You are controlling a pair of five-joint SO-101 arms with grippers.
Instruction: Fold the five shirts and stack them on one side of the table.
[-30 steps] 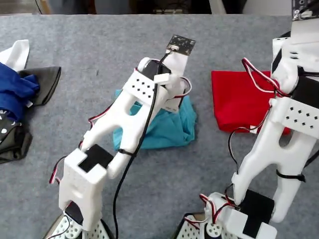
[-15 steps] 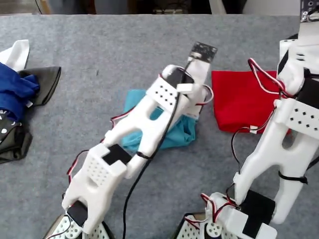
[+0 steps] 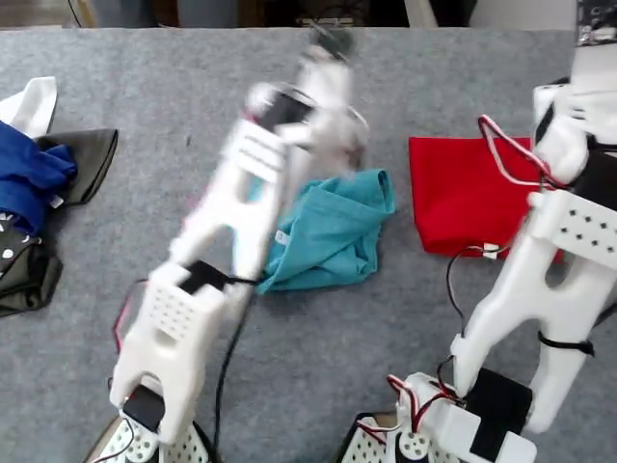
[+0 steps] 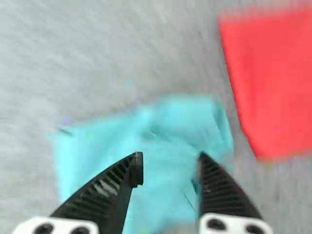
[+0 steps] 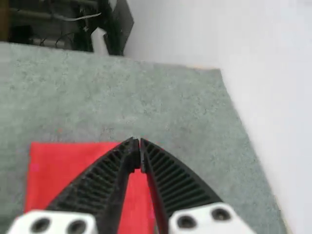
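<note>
The left gripper point(image 4: 169, 163) hangs over the crumpled teal shirt point(image 3: 333, 231) mid-table, fingers apart and holding nothing. Near it lies the folded red shirt point(image 3: 463, 193), with the right gripper point(image 5: 137, 143) above, fingers pressed together. At the table's left edge sits a heap point(image 3: 34, 183), seemingly blue and dark shirts.

light: bright, even, from above | shadows: faint, soft on the grey counter point(image 3: 145, 87) | high view: left arm point(image 3: 241, 193) smeared toward its wrist | left wrist view: teal shirt point(image 4: 165, 141) and red shirt point(image 4: 268, 78) streaked (fingers point(image 4: 112, 190) of the left gripper point(image 4: 168, 165) look crisper) | right wrist view: steady, white wall point(image 5: 219, 34) brightest
</note>
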